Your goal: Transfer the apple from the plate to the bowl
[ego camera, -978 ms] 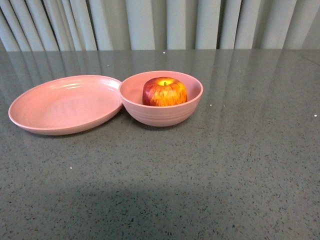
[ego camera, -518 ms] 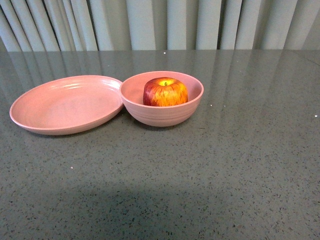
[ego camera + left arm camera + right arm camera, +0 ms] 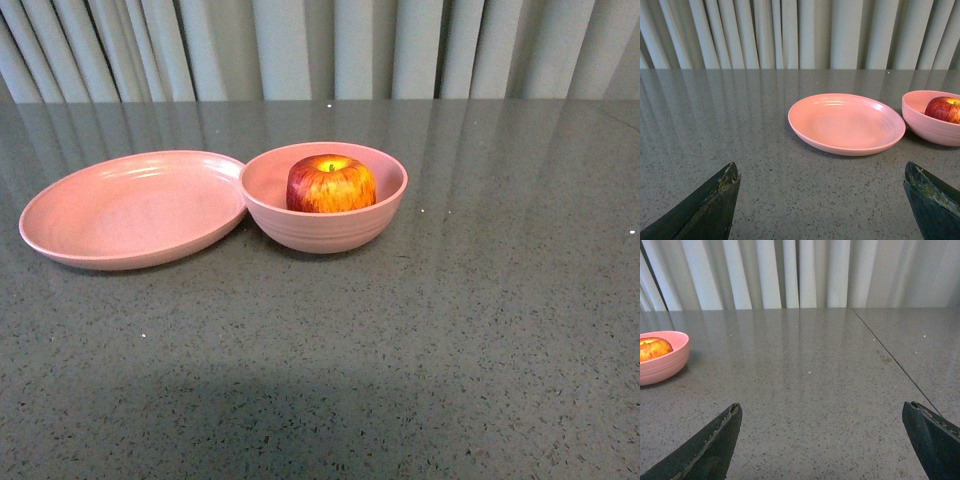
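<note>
Pale pleated curtains (image 3: 330, 48) hang behind a dark grey speckled counter (image 3: 400, 340), whose glossy top mirrors their folds. In the front view two pink dishes sit on the far left half of the counter, and neither arm shows.

The plate (image 3: 120, 215) lies to the left, wide, shallow and bare. Its right edge meets the rim of the bowl (image 3: 325, 228), or comes so near that no gap can be made out. The bowl is deeper and rounder, with faint ridges around its outside.

The apple (image 3: 331, 184) rests inside the bowl, upright, its yellowish stem dimple facing up. Its red skin carries yellow-orange streaks, and its top rises above the near rim.

In the left wrist view the left pincer (image 3: 822, 200) is spread wide. Its two dark fingertips (image 3: 715, 205) stand in the lower corners with only bare counter between them. The plate (image 3: 847, 122) lies ahead of it, well apart, and the bowl (image 3: 930, 125) with the apple (image 3: 944, 109) is cut by the picture's edge.

In the right wrist view the right pincer (image 3: 822, 440) is likewise spread, holding nothing, its fingertips (image 3: 710, 447) over bare counter. The bowl (image 3: 662, 365) and apple (image 3: 654, 349) show at the picture's edge, well apart from it. A thin seam (image 3: 900, 367) runs across the counter.
</note>
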